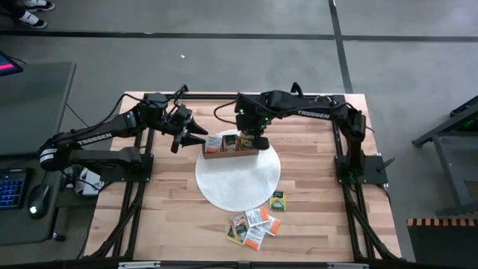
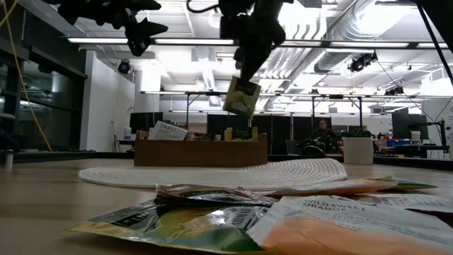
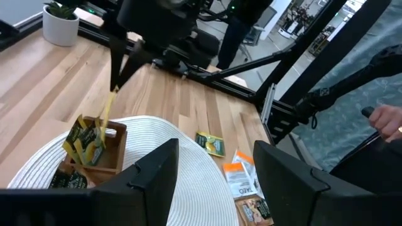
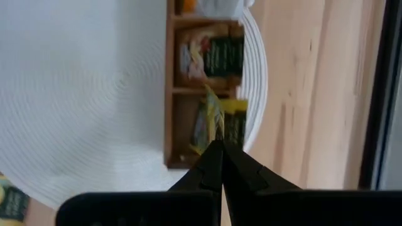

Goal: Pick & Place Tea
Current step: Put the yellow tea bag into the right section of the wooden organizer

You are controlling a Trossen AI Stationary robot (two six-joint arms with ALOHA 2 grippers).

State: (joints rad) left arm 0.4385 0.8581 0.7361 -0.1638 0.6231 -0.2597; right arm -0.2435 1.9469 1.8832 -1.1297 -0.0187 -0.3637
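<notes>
While above the box point(image 2: 200, 151), right pincer point(image 2: 244, 76) apparently pinches tea packet point(image 2: 242, 96).

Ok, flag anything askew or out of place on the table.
A white packet leans tilted out of one end of the wooden box on the round mat. Loose packets lie overlapping in a heap on the bare table, one green packet apart. The right gripper holds a green tea packet above the box.

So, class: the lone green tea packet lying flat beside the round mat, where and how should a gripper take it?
The green packet lies flat on the table, apart from the mat and the pile. Probably come straight down, fingers straddling two opposite edges, since no side stands up to pinch.
</notes>
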